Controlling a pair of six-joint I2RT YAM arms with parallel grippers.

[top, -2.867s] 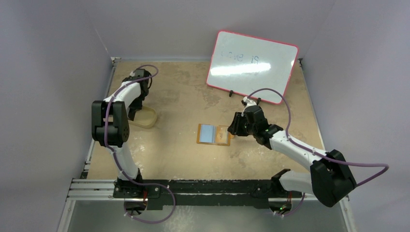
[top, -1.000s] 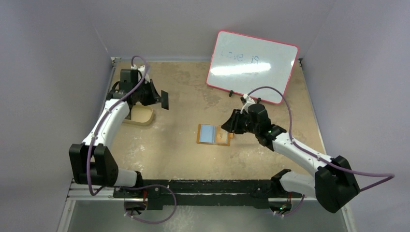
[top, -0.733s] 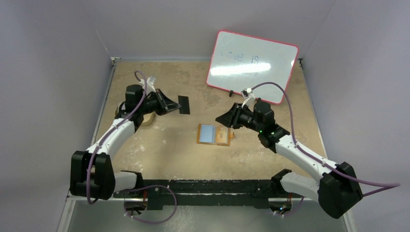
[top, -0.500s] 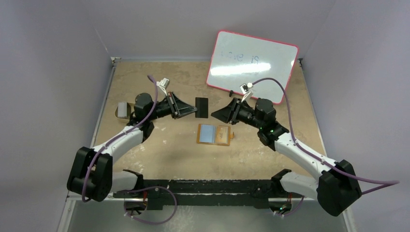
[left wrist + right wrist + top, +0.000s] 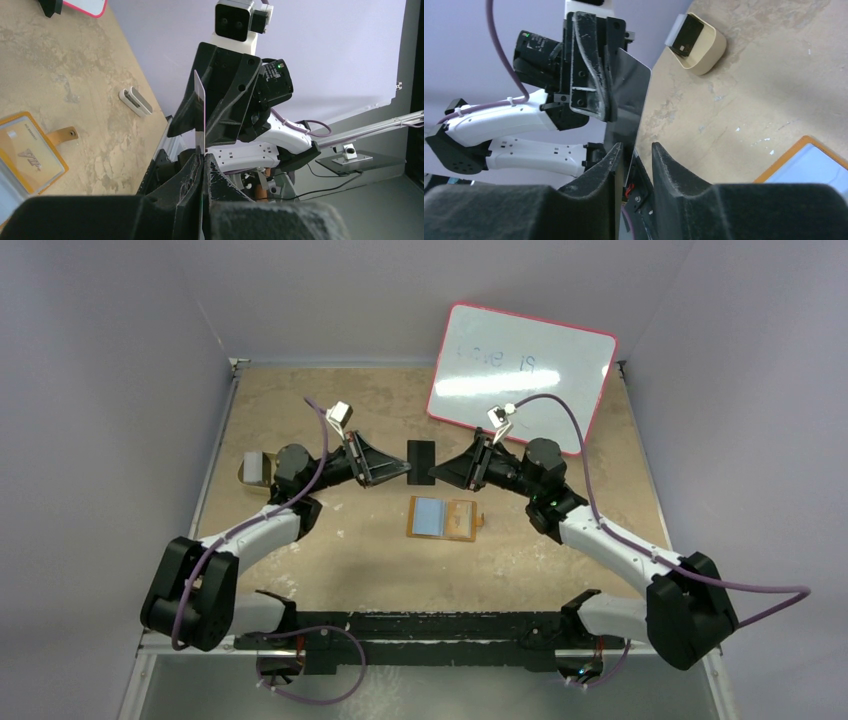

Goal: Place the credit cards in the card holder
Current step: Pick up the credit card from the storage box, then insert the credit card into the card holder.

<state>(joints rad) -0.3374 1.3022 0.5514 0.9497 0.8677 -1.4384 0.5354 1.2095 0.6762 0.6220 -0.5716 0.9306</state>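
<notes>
Credit cards are being sorted: pale blue plastic sleeves lie on the left half of the orange-brown leather-like card holder (image 5: 462, 520), which is spread open and flat on the mottled tan table (image 5: 340, 540). Whether a card is tucked in there we cannot tell. Above the holder a thin, glossy dark credit card (image 5: 420, 455) hangs in the air, pinched in our left claw (image 5: 405, 469). Our right claw (image 5: 437, 472) straddles its other edge, fingers apart, not clamping. Handover and pocketing remain, we judge.

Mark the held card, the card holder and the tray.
card (image 5: 421, 454): top view, upper part of its dark face.
card holder (image 5: 462, 521): top view, its tan right half.
tray (image 5: 711, 50): right wrist view, its beige outer wall.
</notes>
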